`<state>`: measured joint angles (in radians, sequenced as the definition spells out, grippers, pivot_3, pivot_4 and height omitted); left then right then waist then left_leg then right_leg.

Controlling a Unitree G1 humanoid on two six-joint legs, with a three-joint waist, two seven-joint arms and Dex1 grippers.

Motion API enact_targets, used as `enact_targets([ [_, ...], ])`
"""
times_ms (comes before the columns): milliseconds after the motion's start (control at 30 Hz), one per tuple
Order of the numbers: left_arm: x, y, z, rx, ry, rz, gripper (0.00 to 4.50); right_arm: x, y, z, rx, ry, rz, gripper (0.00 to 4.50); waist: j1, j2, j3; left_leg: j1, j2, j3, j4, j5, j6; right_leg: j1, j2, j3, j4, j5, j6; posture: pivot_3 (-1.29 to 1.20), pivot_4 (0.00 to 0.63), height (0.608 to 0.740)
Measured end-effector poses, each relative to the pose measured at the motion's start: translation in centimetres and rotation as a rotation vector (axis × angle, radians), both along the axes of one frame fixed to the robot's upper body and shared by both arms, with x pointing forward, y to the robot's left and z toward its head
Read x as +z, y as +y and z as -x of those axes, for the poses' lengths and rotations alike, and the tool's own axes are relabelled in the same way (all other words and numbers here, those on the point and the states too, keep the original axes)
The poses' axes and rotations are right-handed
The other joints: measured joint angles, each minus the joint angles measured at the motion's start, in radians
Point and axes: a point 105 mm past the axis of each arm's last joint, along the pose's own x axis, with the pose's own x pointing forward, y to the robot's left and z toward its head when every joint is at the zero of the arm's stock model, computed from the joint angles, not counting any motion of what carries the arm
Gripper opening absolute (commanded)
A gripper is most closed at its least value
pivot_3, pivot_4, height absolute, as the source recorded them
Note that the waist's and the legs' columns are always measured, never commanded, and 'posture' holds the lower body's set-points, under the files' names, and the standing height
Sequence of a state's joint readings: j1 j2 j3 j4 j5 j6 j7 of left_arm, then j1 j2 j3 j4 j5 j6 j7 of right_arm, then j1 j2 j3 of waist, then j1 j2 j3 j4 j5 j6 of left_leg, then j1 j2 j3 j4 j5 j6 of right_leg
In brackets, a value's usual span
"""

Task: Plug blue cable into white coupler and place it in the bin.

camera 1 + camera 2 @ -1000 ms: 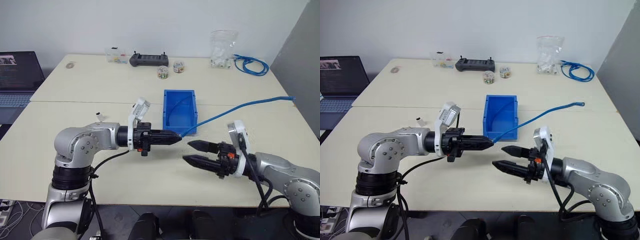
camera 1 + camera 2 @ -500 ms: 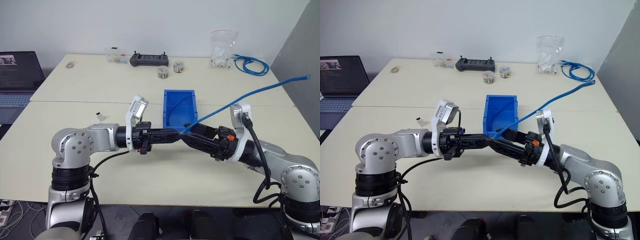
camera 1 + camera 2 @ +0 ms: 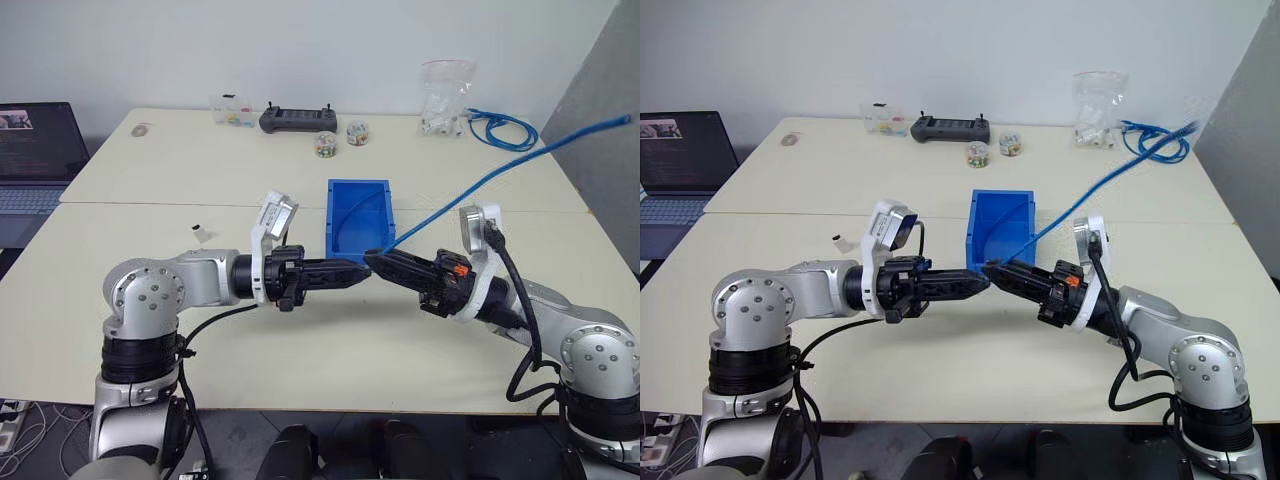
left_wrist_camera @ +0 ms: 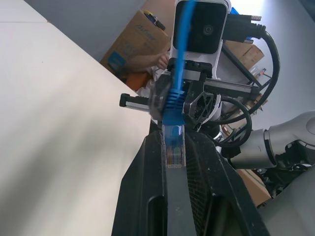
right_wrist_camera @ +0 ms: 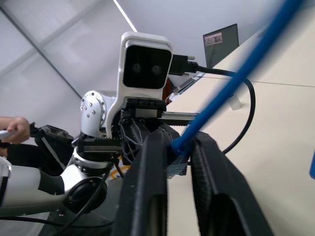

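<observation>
Blue cable (image 3: 470,190) is running up and away from the two grippers toward the table's far right, its loose end hanging in the air past the table edge. Near the front middle of the cream table (image 3: 150,170), the left gripper (image 3: 360,270) and the right gripper (image 3: 372,262) are meeting tip to tip, just in front of the near end of the bin (image 3: 357,222), which is sitting open-topped on the table behind them. The left gripper's black fingers (image 4: 147,182) are lying pressed together on the cable's clear plug (image 4: 173,150), which is sticking out between them with its blue boot just beyond. The right gripper's fingers (image 5: 150,162) are closing in on the cable just behind that boot, the blue line passing between them; whether they are pinching it firmly is hard to tell. A small white piece with a dark end (image 3: 201,233), possibly the white coupler, is lying on the table to the left arm's far side, well apart from both grippers. Along the far edge are resting a black controller (image 3: 297,120), two small jars (image 3: 326,144), a clear bag of white parts (image 3: 444,100) and a coiled bundle of blue cable (image 3: 505,130). A laptop (image 3: 35,150) is standing open at the far left.
</observation>
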<state>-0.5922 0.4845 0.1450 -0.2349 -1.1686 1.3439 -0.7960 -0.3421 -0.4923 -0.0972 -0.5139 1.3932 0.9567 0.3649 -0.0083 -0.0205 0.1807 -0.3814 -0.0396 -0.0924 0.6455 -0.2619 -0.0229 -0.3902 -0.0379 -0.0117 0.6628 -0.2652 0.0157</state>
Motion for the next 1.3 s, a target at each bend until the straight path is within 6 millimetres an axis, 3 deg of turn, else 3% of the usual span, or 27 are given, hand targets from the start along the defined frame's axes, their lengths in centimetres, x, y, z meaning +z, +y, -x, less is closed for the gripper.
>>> enact_targets([
  [167,-0.1,-0.1,0.1,-0.002,-0.016,0.014,0.24,0.1,-0.1,0.1,0.016,0.016,-0.008,0.13,0.000,0.000,0.000,0.000,0.000,0.000,0.000,0.000,0.000,0.000,0.000,0.000,0.000,0.000,0.000,0.00,0.150,0.740],
  [233,-0.1,-0.1,0.1,-0.005,-0.027,0.015,0.96,0.1,-0.1,0.2,0.016,0.020,-0.006,0.13,0.000,0.000,0.000,0.000,0.000,0.000,0.000,0.000,0.000,0.000,0.000,0.000,0.000,0.000,0.000,0.00,0.150,0.740],
  [633,-1.0,0.7,0.3,0.008,-0.050,-0.039,3.38,-0.2,0.6,1.1,0.073,0.032,0.013,0.12,-0.001,0.000,0.000,0.000,0.000,0.000,0.000,0.000,0.000,0.000,0.000,0.000,0.000,-0.002,0.003,0.00,0.150,0.740],
  [700,-2.0,1.9,1.5,0.026,-0.089,-0.127,3.54,-0.5,0.3,0.9,0.065,0.020,0.043,0.11,-0.008,0.000,0.001,0.000,0.000,0.001,-0.001,0.000,0.000,-0.001,0.000,0.002,-0.001,-0.002,0.002,0.00,0.150,0.740],
  [833,-3.8,3.9,2.6,0.094,-0.117,-0.241,4.42,-1.7,-1.0,-0.6,-0.004,0.025,0.099,0.11,-0.011,0.001,0.002,0.000,0.001,0.002,-0.001,0.000,0.000,-0.001,0.000,0.002,-0.001,-0.002,0.002,0.00,0.150,0.740],
  [900,-4.6,4.8,3.0,0.138,-0.119,-0.278,4.50,-2.0,-1.3,-1.1,-0.024,0.015,0.111,0.11,-0.011,0.001,0.002,0.000,0.001,0.002,-0.001,0.000,0.000,-0.001,0.000,0.001,-0.001,-0.003,0.002,0.00,0.150,0.740],
  [1100,-6.2,6.3,1.1,0.446,-0.170,-0.307,4.50,-2.5,-1.8,-1.8,-0.045,0.008,0.114,0.11,0.000,0.001,0.002,-0.001,0.001,0.001,-0.001,0.000,0.000,-0.001,0.000,0.001,-0.001,-0.002,0.002,0.00,0.150,0.740],
  [1167,-6.8,7.4,-1.4,0.720,-0.242,-0.353,4.50,-2.7,-1.9,-2.1,-0.055,0.002,0.123,0.11,0.008,0.001,0.002,0.000,0.000,0.002,-0.001,0.000,0.000,-0.001,-0.001,0.002,-0.002,-0.002,0.002,0.00,0.150,0.740],
  [1233,-8.0,10.7,-4.2,1.090,-0.290,-0.489,4.50,-3.0,-1.7,-2.4,-0.052,-0.002,0.137,0.11,0.009,0.001,0.003,0.000,0.000,0.001,-0.001,0.000,0.000,0.000,0.000,0.002,-0.002,-0.001,0.002,0.00,0.150,0.740],
  [1300,-9.3,13.7,-5.3,1.346,-0.278,-0.604,4.50,-3.1,-1.5,-2.5,-0.046,-0.003,0.142,0.11,0.009,0.000,0.003,-0.001,0.000,0.001,-0.001,0.000,0.000,-0.001,0.000,0.001,-0.002,0.001,-0.001,0.00,0.150,0.740],
])
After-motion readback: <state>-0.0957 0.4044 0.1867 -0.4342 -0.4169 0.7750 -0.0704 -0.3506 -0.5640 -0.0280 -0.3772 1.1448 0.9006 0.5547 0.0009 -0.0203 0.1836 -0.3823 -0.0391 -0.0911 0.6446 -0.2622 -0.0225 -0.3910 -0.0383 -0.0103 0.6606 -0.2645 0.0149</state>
